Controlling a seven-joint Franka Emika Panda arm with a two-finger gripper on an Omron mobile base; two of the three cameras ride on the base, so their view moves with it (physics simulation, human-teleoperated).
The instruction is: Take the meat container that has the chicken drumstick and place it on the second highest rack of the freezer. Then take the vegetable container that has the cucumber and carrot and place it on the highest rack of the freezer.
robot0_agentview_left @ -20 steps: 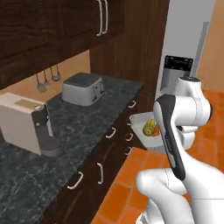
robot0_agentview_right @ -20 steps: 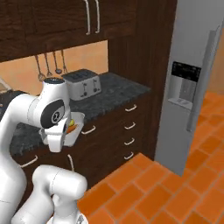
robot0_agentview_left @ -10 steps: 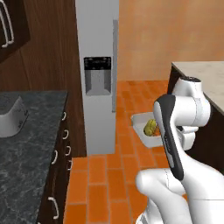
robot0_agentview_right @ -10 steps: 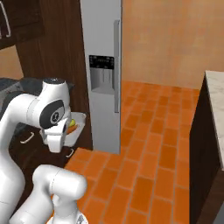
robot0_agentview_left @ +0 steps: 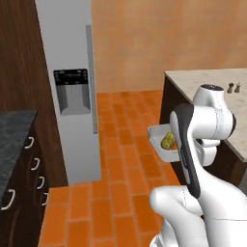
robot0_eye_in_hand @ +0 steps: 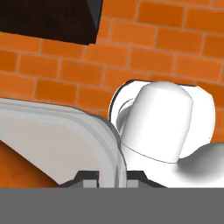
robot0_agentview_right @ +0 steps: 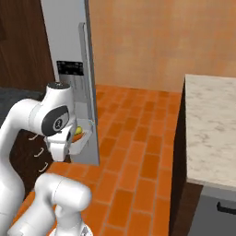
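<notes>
Swinging round with its base, the robot has left the dark counter and toaster behind; both base views now face the freezer (robot0_agentview_left: 72, 91), door shut, with an island counter (robot0_agentview_left: 212, 89) at 3 o'clock in the left base view. Beside the arm's upper link rides the tray (robot0_agentview_left: 161, 140), carrying the cucumber (robot0_agentview_left: 167, 140) and what looks like a sliver of carrot (robot0_agentview_right: 76, 136) beside it. At 6 o'clock in the hand view the gripper (robot0_eye_in_hand: 113, 177) is pinched shut on the tray's rim, jaws nearly together. Judged from these frames, the tray is light and rigid, its smooth rim likely slippery, and the loose vegetables could roll if it tips. Held at one edge, it wants carrying level; a grip mid-rim looks safest.
</notes>
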